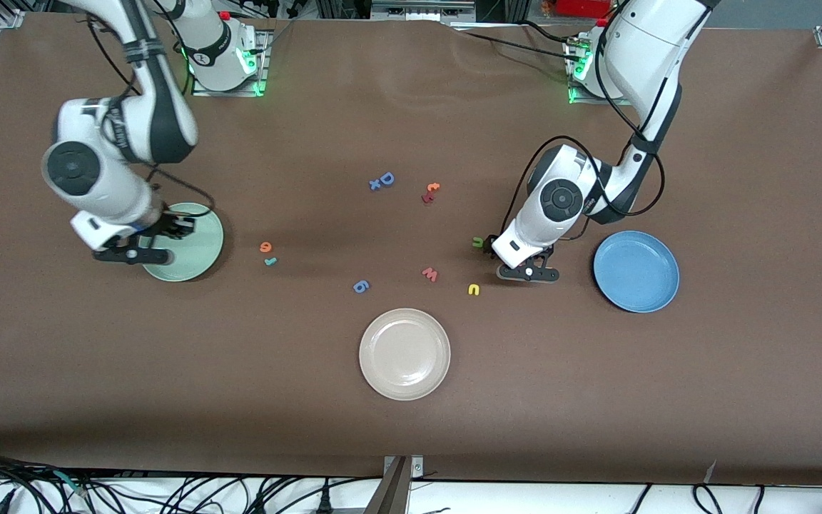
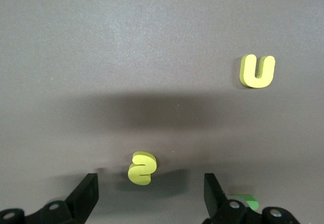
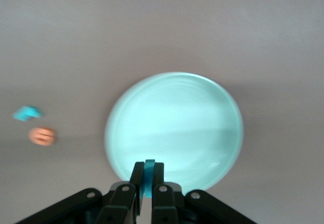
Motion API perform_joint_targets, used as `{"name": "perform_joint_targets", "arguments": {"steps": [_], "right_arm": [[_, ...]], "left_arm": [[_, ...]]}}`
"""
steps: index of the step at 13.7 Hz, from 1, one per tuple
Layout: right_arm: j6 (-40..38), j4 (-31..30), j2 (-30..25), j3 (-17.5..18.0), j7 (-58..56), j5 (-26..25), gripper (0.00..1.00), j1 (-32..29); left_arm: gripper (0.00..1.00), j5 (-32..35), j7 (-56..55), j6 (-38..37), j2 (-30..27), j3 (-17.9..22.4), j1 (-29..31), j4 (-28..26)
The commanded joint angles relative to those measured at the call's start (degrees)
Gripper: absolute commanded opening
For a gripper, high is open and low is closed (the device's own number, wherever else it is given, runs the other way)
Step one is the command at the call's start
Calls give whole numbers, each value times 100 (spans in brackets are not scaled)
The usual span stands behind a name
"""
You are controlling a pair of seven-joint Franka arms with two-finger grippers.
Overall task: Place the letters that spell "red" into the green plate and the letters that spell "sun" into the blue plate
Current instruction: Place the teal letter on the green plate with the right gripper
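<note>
My right gripper (image 1: 172,227) (image 3: 147,171) hangs over the edge of the green plate (image 1: 200,250) (image 3: 177,127), shut on a small teal-blue letter (image 3: 149,176). The orange "e" (image 1: 265,247) (image 3: 42,136) and teal "r" (image 1: 270,261) (image 3: 28,113) lie on the table beside that plate. My left gripper (image 1: 529,260) (image 2: 151,183) is open low over the table beside the blue plate (image 1: 636,271). A yellow "s" (image 2: 142,168) lies between its spread fingers, untouched. A yellow arch letter (image 1: 474,289) (image 2: 258,71) and a green arch letter (image 1: 477,243) lie close by.
A beige-white plate (image 1: 404,353) sits nearest the front camera at mid-table. A pink "w" (image 1: 429,274), a blue "6"-like piece (image 1: 360,286), a blue capital "D" (image 1: 382,180) and red letters (image 1: 430,193) are scattered mid-table.
</note>
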Motion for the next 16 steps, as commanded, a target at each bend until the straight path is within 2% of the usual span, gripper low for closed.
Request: {"name": "perform_joint_targets", "arguments": {"steps": [1,5,7,8,9,13,16], "right_arm": [[444,-433,79,-318,-1002,293,0,-167],[867,-523,413,-309,-1172,556,0,-353],[877,-523,440,-301,-1190,601,0,-353],[877,-514,440,-301,-1190,601,50,-353],[877,-514,431,-301,-1190,601,87,-353],[833,-514,379,-248,-1093,671,89,-336],[824,-488,370,-38,-988,1241,89,-283]], "left_arm": [[91,194,-167,103,-2,61,-66,-67],[89,203,-167,217,51,70,-66,-67],[81,203,-167,217,51,70,-58,-67],[77,237,-167,209,51,70,-58,-67],[72,264,-176,209,42,70,-49,-67],[57,361,-246,165,7,70,-58,-111],[48,370,-299,138,-2,70,-84,-111]]}}
